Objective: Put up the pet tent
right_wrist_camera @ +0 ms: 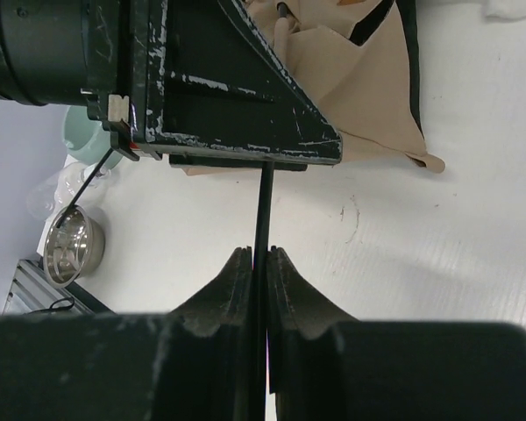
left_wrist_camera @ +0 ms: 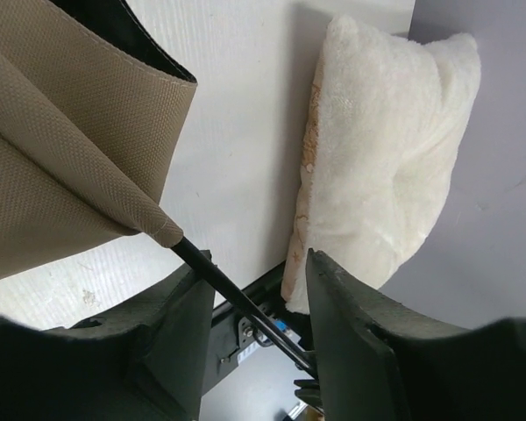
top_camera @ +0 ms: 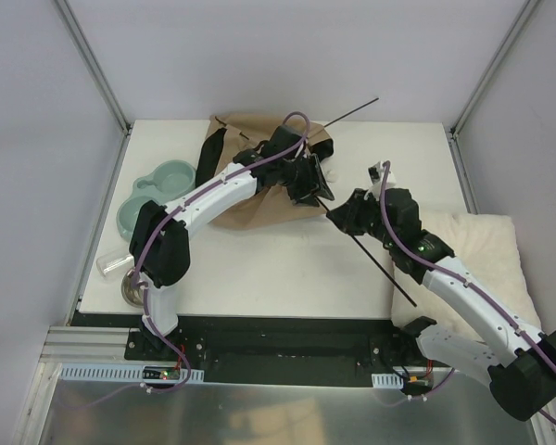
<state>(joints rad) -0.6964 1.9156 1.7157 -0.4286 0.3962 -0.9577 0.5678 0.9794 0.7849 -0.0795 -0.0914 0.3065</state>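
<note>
The tan pet tent (top_camera: 244, 211) lies crumpled at the back of the table, with one thin black pole (top_camera: 354, 108) sticking out toward the back right. My left gripper (top_camera: 311, 183) hovers over its right corner. In the left wrist view the jaws (left_wrist_camera: 259, 259) stand apart, and a black pole (left_wrist_camera: 237, 298) leaves the tan fabric sleeve (left_wrist_camera: 61, 132) and crosses the gap between them. My right gripper (right_wrist_camera: 261, 254) is shut on that pole (right_wrist_camera: 265, 202), just right of the tent (right_wrist_camera: 368, 79). From above, the pole (top_camera: 389, 274) runs diagonally through the right gripper (top_camera: 347, 215).
A fluffy cream cushion (top_camera: 486, 250) lies at the table's right edge, also in the left wrist view (left_wrist_camera: 386, 149). At the left edge sit a green double bowl (top_camera: 157, 195), a clear cup (top_camera: 111, 266) and a metal bowl (top_camera: 132, 287).
</note>
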